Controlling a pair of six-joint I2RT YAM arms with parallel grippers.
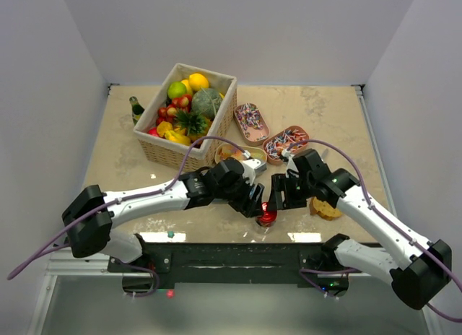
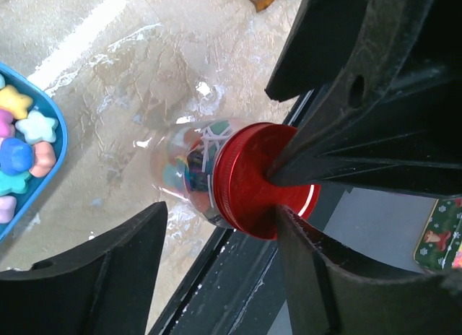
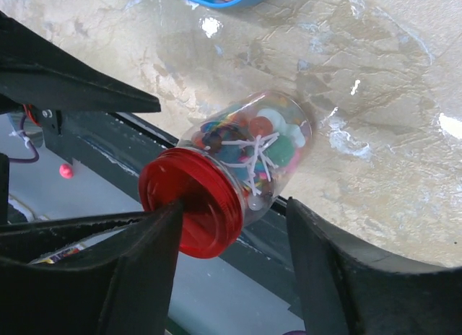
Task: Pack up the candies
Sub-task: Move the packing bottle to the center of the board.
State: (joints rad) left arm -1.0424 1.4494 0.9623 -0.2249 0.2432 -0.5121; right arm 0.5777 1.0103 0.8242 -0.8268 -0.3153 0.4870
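Candies (image 3: 254, 141), in tilted red-lidded jar (image 3: 189, 205)

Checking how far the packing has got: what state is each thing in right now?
Jar: red lid on, full of candies, tilted.
Right gripper: open, at the jar.
Left gripper: open, straddling the jar.
Basket: full of fruit.
Pink dishes: holding candies.
Blue tray: holding star-shaped candies.

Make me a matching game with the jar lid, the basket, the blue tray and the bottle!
Things:
1. jar lid
2. basket
3. blue tray
4. bottle

What fits:
A. full of toy fruit
B. red
C. stands just outside the basket
D. holds star-shaped sweets

Pairs: 1-B, 2-A, 3-D, 4-C
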